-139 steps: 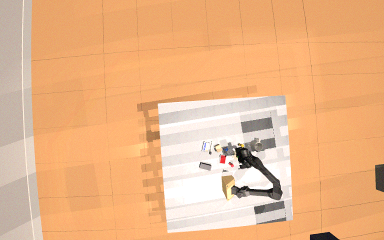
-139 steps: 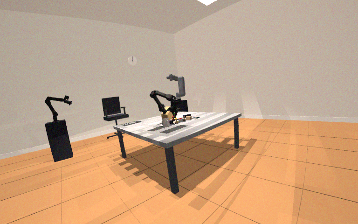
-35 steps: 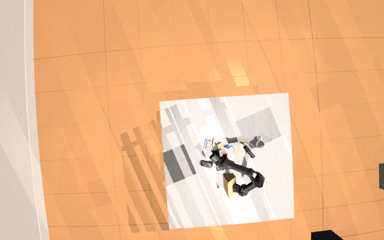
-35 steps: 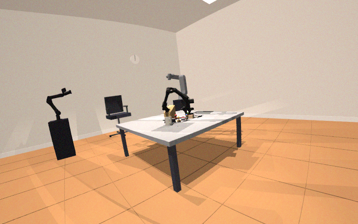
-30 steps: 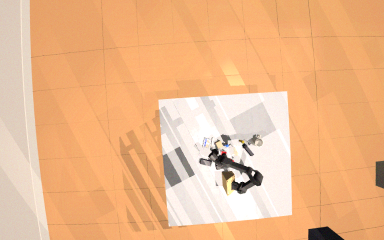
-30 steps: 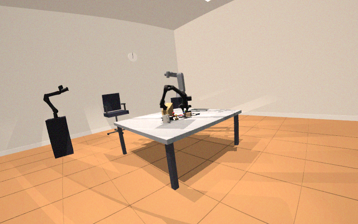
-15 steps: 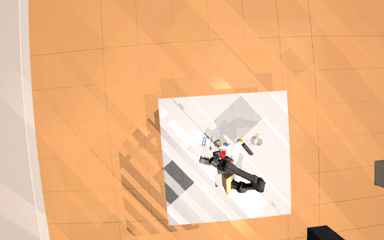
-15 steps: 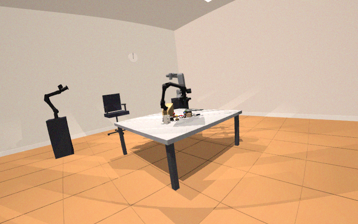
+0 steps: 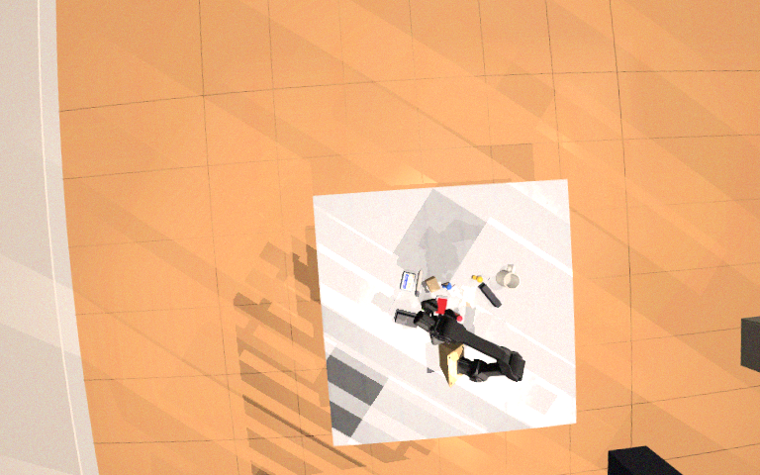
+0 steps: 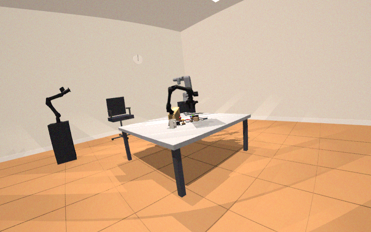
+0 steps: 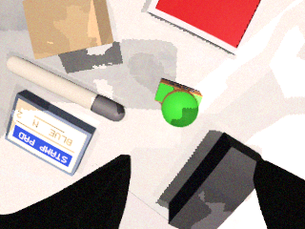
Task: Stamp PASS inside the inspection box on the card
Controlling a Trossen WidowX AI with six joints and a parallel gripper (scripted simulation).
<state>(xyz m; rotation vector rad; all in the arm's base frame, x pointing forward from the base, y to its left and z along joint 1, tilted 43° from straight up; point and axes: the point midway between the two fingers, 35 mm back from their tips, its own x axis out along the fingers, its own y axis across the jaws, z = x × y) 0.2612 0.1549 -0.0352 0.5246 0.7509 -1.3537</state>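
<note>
My gripper (image 11: 193, 167) is open and empty, above the bench (image 9: 364, 224). A stamp with a round green knob (image 11: 179, 109) stands on the bench ahead of the fingertips, between their lines and clear of both. Its label is not readable from here. A blue-labelled stamp pad (image 11: 50, 134) (image 9: 408, 281) lies to the left in the wrist view, with its lettering upside down. A red rectangle with a white rim (image 11: 210, 16) (image 9: 441, 305) lies at the top of the wrist view. I cannot make out the card or its box.
A cream marker with a grey cap (image 11: 57, 86) lies beside the pad. A cardboard-coloured block (image 11: 67, 26) (image 9: 431, 283) is beyond it. A dark block (image 11: 214, 183) lies by the right finger. A mug (image 9: 507, 278), a black bar (image 9: 490, 294) and yellow pieces (image 9: 476, 278) are farther off.
</note>
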